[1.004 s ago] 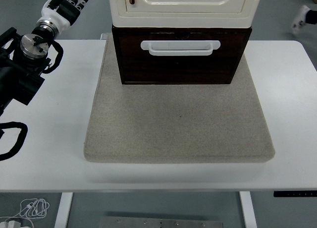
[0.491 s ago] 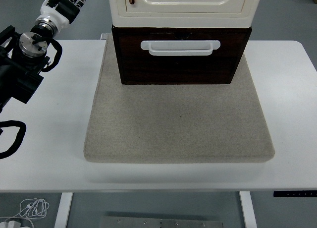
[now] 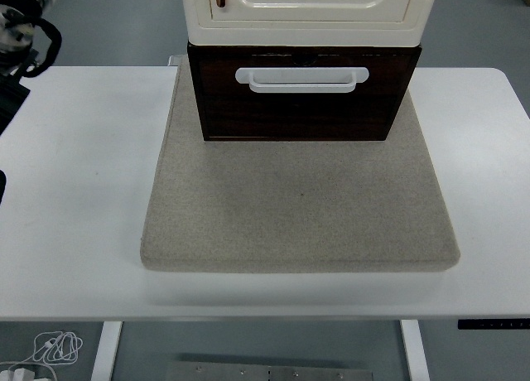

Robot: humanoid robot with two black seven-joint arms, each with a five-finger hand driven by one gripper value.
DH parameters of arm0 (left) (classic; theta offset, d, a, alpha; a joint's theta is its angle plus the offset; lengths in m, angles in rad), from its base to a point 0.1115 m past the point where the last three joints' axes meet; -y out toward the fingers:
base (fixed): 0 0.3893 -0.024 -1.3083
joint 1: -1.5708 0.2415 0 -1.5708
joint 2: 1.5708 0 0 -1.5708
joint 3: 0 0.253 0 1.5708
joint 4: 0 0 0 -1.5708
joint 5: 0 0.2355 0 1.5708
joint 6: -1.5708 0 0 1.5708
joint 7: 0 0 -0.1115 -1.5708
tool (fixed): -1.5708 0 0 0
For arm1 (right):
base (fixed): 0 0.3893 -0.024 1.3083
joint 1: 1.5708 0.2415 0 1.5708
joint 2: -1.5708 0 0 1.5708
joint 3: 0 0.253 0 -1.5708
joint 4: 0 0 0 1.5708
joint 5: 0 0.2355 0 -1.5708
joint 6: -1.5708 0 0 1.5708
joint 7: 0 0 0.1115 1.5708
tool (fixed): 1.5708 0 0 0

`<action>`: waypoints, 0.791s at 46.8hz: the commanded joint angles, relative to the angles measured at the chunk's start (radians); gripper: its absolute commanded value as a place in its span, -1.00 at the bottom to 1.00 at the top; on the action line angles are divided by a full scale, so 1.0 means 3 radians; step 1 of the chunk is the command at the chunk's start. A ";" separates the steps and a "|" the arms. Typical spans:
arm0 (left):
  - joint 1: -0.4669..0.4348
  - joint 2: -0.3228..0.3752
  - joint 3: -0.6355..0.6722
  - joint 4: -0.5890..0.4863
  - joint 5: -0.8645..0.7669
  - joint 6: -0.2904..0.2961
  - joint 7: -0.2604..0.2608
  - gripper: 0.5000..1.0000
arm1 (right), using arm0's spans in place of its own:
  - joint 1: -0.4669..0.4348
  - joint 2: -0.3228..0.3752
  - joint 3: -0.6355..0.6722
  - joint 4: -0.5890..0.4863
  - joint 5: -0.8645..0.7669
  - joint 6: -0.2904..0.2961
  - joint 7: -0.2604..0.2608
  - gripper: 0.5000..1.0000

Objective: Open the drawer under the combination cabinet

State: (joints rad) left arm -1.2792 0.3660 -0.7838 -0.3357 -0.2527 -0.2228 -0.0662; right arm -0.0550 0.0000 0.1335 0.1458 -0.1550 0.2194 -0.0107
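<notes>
A cream cabinet stands at the back of the table on top of a dark brown drawer. The drawer has a white bar handle across its front, and its front sits flush with the cabinet above. Both rest on a grey felt mat. Only the wrist and forearm of my left arm show, at the top left corner, far from the drawer. Its hand is cut off by the picture's edge. My right arm does not show.
The white table has bare strips left and right of the mat. A cable lies on the floor below the table's left front corner.
My left arm has drawn back up and to the left, and its hand has left the picture. The drawer and cabinet have not moved.
</notes>
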 commanded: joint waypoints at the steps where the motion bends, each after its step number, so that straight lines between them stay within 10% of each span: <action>1: -0.0199 0.0124 0.0000 -0.0006 0.0111 0.0001 0.0001 1.00 | -0.0001 0.0000 0.0000 0.0000 0.0000 0.0000 -0.0005 0.70; 26: -0.1401 0.0605 0.0301 -0.0757 0.0939 -0.0024 0.0037 1.00 | -0.0001 0.0000 0.0000 0.0000 0.0000 0.0000 0.0000 0.70; 37: -0.1463 0.0667 0.0332 -0.1667 0.1210 -0.0004 0.0108 1.00 | -0.0001 0.0000 0.0000 0.0000 0.0000 0.0000 0.0000 0.70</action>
State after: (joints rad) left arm -1.7173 0.5643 -0.6843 -0.7581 0.0880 -0.2304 -0.0456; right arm -0.0554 0.0000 0.1334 0.1457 -0.1549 0.2194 -0.0109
